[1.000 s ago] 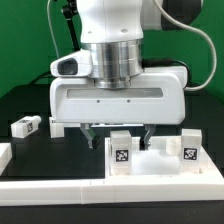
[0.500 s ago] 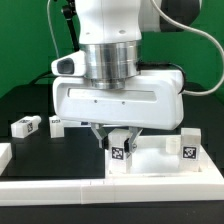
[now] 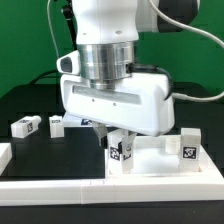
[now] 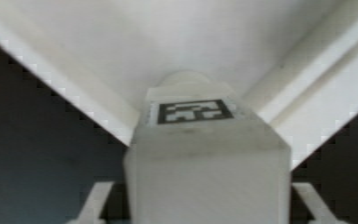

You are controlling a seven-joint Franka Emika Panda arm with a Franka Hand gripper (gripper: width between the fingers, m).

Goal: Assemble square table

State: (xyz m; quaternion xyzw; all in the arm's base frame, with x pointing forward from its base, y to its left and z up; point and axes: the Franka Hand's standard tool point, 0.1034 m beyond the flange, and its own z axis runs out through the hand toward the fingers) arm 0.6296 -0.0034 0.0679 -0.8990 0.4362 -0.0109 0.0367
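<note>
gripper (image 3: 118, 136): jaws clamped on held leg (image 3: 120, 152), fingertips partly hidden under the housing | held leg: upright, at table top (image 3: 160, 172) corner on the exterior view's left, seating unclear | second leg (image 3: 190, 148): upright, opposite corner | outer loose leg (image 3: 25, 126), inner loose leg (image 3: 57, 123): lying on desk (image 3: 60, 155) | wrist view: tag blurred

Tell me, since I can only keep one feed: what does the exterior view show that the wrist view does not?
Only the exterior view shows the three legs besides the tagged one: two at that view's left and one at its right. Only the wrist view shows, close up, the tag on the leg's face toward the wrist. Both show the gripper closed on the tagged leg and the white table top below it.
</note>
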